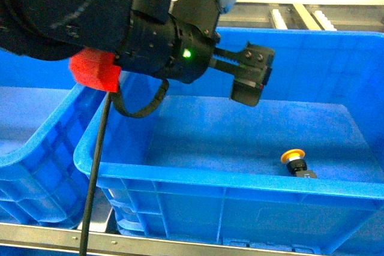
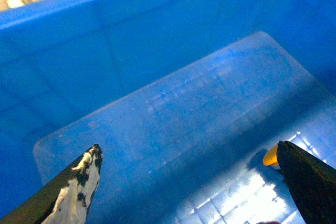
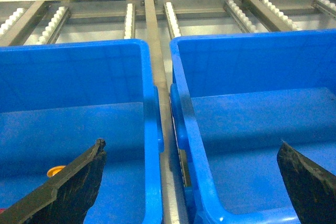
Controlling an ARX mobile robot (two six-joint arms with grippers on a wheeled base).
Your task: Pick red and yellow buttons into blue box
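Note:
The yellow button (image 1: 293,158) lies on the floor of the blue box (image 1: 240,185), near its front right. My left gripper (image 1: 254,75) hangs above the box's middle, higher than the button and to its left. In the left wrist view the left gripper (image 2: 189,146) is open with nothing between its fingers, and the yellow cap (image 2: 270,157) peeks from behind the right finger. A tiny red sliver sits at that view's bottom edge; the red button itself is not identifiable. My right gripper (image 3: 191,148) is open and empty. It faces the gap between two boxes, with the yellow cap (image 3: 54,171) in the left box.
A second blue crate (image 1: 36,148) stands left of the box in the head view. In the right wrist view another blue crate (image 3: 252,103) stands on the right, with a metal rail (image 3: 167,145) between the two. Roller tracks (image 3: 173,19) run behind.

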